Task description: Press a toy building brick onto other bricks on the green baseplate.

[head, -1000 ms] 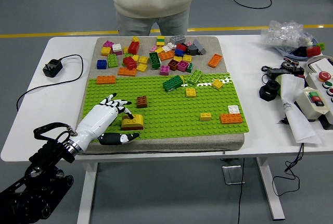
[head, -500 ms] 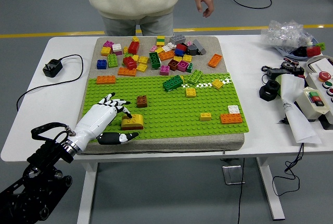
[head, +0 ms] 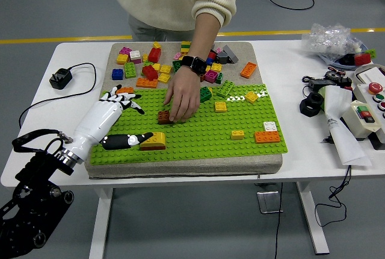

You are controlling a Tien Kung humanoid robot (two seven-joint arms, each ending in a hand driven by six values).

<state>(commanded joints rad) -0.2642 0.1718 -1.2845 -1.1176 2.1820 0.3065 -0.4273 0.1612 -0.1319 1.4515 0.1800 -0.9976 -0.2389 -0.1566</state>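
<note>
Green studded baseplate (head: 198, 132) carries your yellow-and-brown brick stack (head: 153, 141); the left robot hand (head: 114, 111) hovers spread beside it, thumb raised, while a person's hand (head: 182, 97) grips the brown brick (head: 163, 117).

White-shelled left hand (head: 111, 114), black fingertips

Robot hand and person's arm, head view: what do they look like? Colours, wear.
The robot hand has a white shell on its back and forearm and black-and-white segmented fingers. A black strap loops at the wrist, on a black jointed arm. The person's arm wears a cream knit sleeve pushed up, with a black smartwatch at the wrist.
</note>
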